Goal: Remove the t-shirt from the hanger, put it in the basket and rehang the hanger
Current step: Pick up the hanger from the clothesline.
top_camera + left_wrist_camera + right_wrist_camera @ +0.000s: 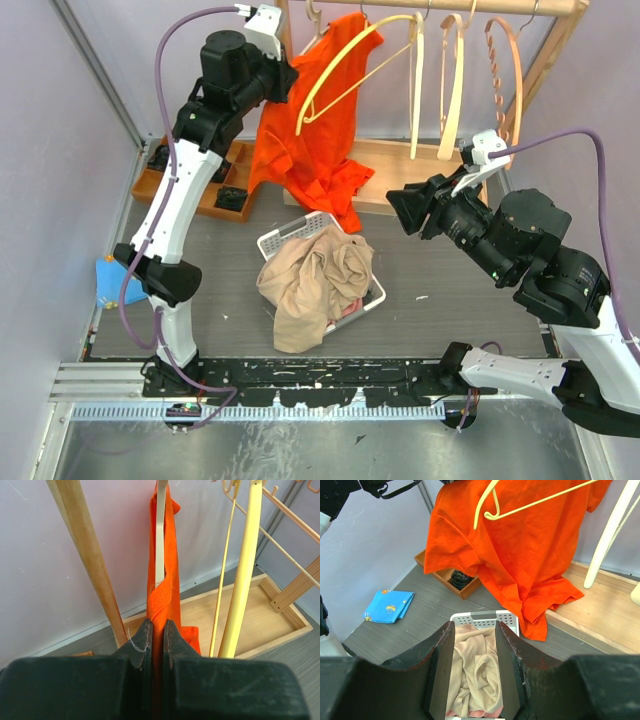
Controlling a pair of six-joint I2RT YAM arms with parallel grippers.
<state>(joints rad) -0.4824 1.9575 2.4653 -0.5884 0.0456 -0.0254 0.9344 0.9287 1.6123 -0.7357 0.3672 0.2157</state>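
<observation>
Fabric is being pinched by the left pincer (157, 630). Its jaws are closing almost flat on a narrow fold of the orange t-shirt (167, 595), high up beside the wooden rack (560, 8). The right pincer (474, 665) is hovering half open with nothing between its jaws, above the white basket (290, 235) of beige clothes (315, 280) on the grey surface (450, 300).

The t-shirt is hanging from the upper left of the rack. The yellow hanger (350, 60) is slanting across its front, though I cannot tell exactly how the cloth is threading over it. The garment's long axis is running roughly top to bottom. Its upper end is bunching at the rail, and its hem is drooping down and slightly right toward the rack's base, just behind the basket.

To do this step well, the left arm is probably best drawing the cloth along the line of the hanger's arm rather than straight down. Pulling straight down would likely drag the hanger with the shirt or swing it off the rail. The grip is holding only a thin fold, so a slow, steady pull seems wise. If the hanger begins tilting, the right pincer could steady it or take a second hold lower on the shirt.
</observation>
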